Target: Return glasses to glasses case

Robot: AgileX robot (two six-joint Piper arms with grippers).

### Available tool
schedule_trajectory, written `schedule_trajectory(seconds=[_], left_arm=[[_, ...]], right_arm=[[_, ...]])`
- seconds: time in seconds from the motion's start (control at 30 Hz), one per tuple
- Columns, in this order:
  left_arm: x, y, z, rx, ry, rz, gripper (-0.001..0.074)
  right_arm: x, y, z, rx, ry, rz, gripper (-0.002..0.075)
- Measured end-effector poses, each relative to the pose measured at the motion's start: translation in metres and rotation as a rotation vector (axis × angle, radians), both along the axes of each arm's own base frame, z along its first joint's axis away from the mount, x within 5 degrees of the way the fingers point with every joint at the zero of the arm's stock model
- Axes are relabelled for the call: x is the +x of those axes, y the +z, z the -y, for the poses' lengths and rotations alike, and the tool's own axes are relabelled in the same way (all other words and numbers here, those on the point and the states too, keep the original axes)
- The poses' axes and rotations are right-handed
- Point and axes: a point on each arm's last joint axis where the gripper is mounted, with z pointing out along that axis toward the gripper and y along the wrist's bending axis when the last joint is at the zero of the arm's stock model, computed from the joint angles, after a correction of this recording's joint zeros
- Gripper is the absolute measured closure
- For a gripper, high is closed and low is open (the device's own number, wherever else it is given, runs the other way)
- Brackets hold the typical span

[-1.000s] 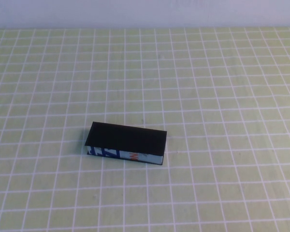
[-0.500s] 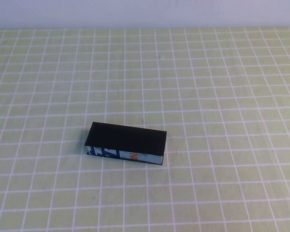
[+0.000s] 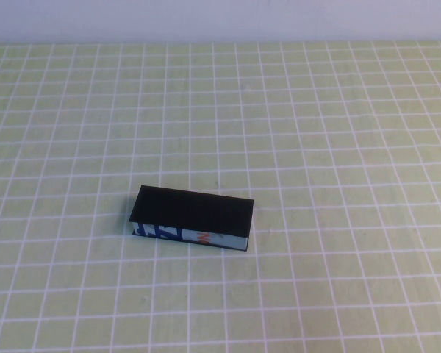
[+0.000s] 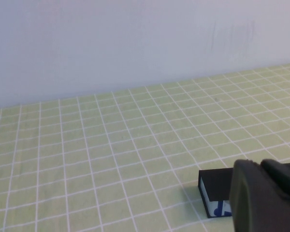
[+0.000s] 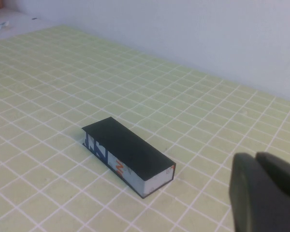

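1. High view: flat black rectangular glasses case [image 3: 192, 218] lying closed near the middle of the green grid-patterned desk [image 3: 338, 132], long axis running left to right, printed white, blue and orange-red side facing the robot. No glasses visible; presumably inside. Neither hand in this view.

2. Left wrist view: dark left hand [image 4: 266, 195] well above the table, hiding part of the case [image 4: 213, 191]. Cannot tell its grip.

3. Right wrist view: dark right hand [image 5: 265, 193] apart from the case [image 5: 128, 155], seemingly farther than the left. Grip impossible to tell.

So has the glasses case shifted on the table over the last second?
No. The glasses case sits on the same grid lines of the table; both grippers are outside the high view.
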Motion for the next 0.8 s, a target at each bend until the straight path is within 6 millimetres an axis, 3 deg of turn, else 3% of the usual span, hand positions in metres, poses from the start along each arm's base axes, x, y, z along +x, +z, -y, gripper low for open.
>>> schedule_trajectory(seconds=[0.8], left_arm=[[0.0016,-0.0062,0.0005,0.007,-0.001,-0.020,0.0738]], right_arm=[[-0.0048,-0.0088,-0.0035,-0.052,0.063,-0.085,0.0743]])
